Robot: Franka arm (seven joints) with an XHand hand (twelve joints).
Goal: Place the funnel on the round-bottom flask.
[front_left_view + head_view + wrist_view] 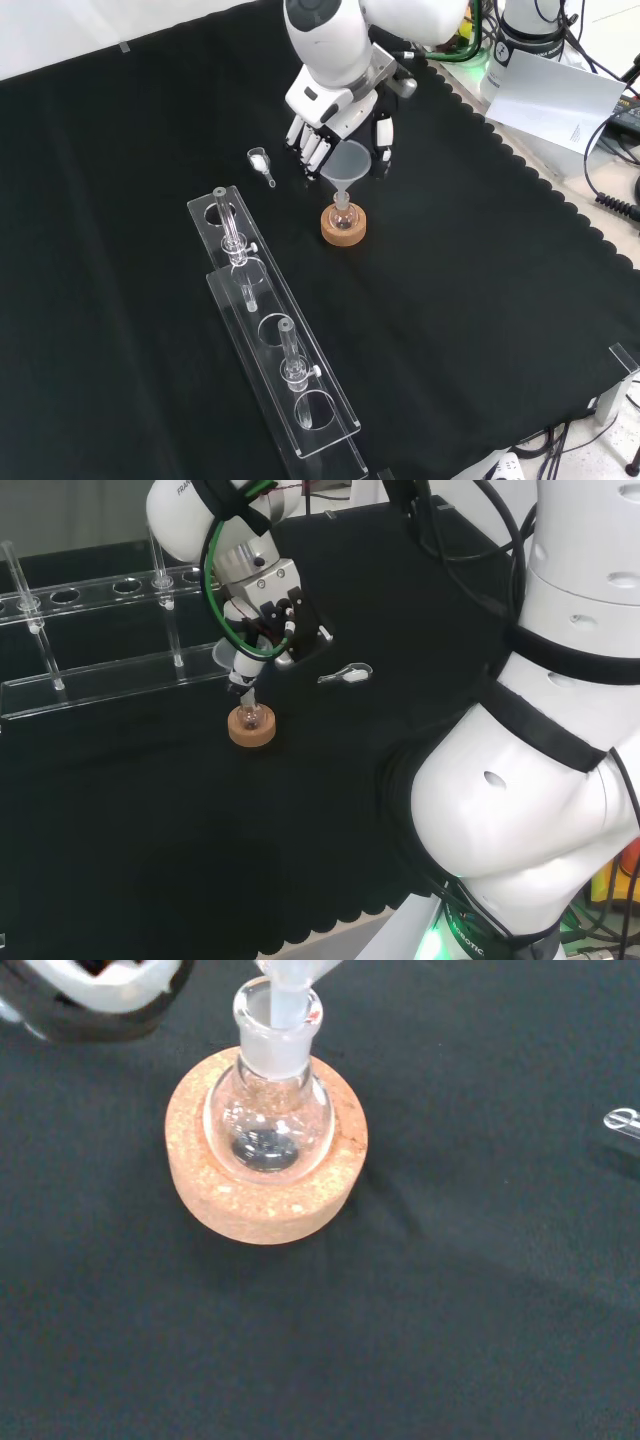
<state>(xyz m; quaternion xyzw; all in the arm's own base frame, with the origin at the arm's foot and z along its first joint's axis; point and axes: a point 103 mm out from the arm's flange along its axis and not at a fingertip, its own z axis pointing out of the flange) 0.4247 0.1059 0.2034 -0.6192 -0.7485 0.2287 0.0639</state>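
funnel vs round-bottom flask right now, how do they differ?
Pose: the funnel is up top, its stem in the flask's neck; the round-bottom flask sits in a cork ring on the cloth.
Shape: the funnel is a wide open cone narrowing to a thin stem; the flask is a round bulb with a short neck.
Look: the funnel is cloudier, the flask clear glass.
Shared: both are see-through labware, standing upright.

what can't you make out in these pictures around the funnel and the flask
- Grip on the funnel: front view, the hand and arm cover the contact; head view, too small.
- Funnel cone: wrist view, cut off by the edge; only the stem in the flask neck shows.
- Whether the funnel rests on the neck: unclear.
- Flask contents: clear glass, unreadable.
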